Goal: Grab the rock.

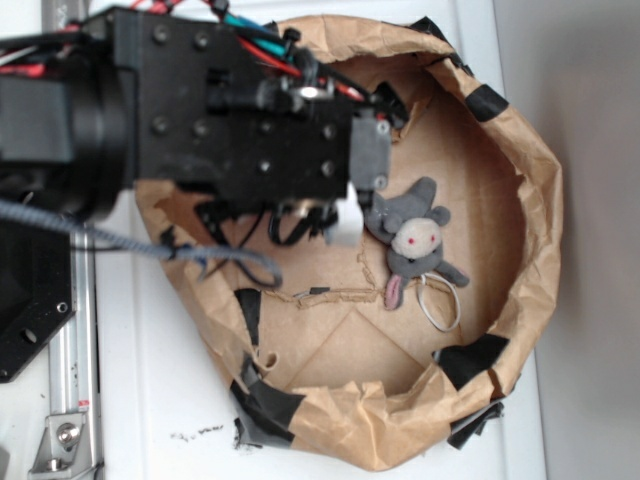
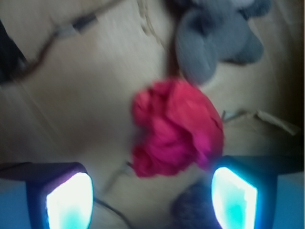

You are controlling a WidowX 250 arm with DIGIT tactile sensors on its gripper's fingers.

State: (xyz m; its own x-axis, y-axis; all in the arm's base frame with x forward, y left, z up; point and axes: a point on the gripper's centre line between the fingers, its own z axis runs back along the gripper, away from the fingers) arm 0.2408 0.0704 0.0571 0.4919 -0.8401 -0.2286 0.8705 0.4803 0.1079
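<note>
In the wrist view my gripper is open, its two glowing pads far apart just above the brown paper floor. The rock, a small dark rough lump, blurred, lies between the jaws close against the right pad. Nothing is held. The red paper ball sits just ahead of the fingertips, nearer the right one. Beyond it lies the grey plush animal. In the exterior view the black arm hangs over the bag's left part and hides the rock and the red ball.
Everything lies inside a low brown paper bag bowl patched with black tape, on a white table. The plush animal lies right of the arm, with a white loop beside it. A grey cable crosses the bag's left rim.
</note>
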